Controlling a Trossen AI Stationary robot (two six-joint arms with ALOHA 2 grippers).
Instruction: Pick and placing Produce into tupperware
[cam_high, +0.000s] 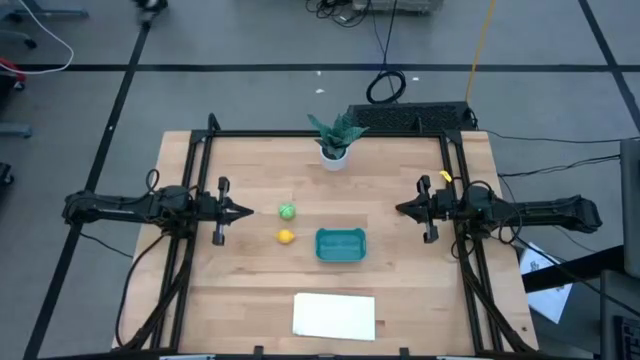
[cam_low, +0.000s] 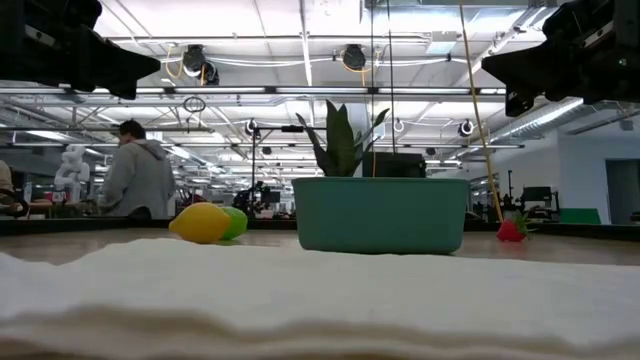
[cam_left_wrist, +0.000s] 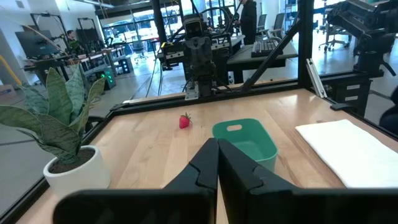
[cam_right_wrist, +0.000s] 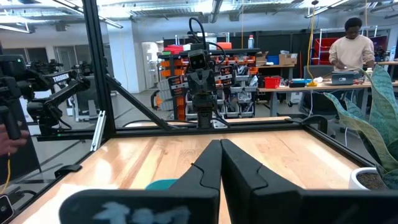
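The green round piece (cam_high: 287, 211) and the yellow lemon-like piece (cam_high: 286, 236) rest on the table left of the teal tub (cam_high: 341, 244). The tub stands on its base, and nothing shows inside it. The small red piece (cam_left_wrist: 185, 121) lies on the wood beyond the tub (cam_left_wrist: 245, 140), toward the right arm; in the low view the red piece (cam_low: 511, 230) sits right of the tub (cam_low: 381, 214). My left gripper (cam_high: 245, 211) hovers shut, just left of the green piece. My right gripper (cam_high: 400, 209) hovers shut, right of the tub.
A potted leafy plant (cam_high: 334, 140) stands at the table's far middle. A flat white sheet (cam_high: 334, 315) lies near the near edge. Black frame rails (cam_high: 195, 180) run along both sides. A person (cam_low: 137, 175) stands in the room beyond the table.
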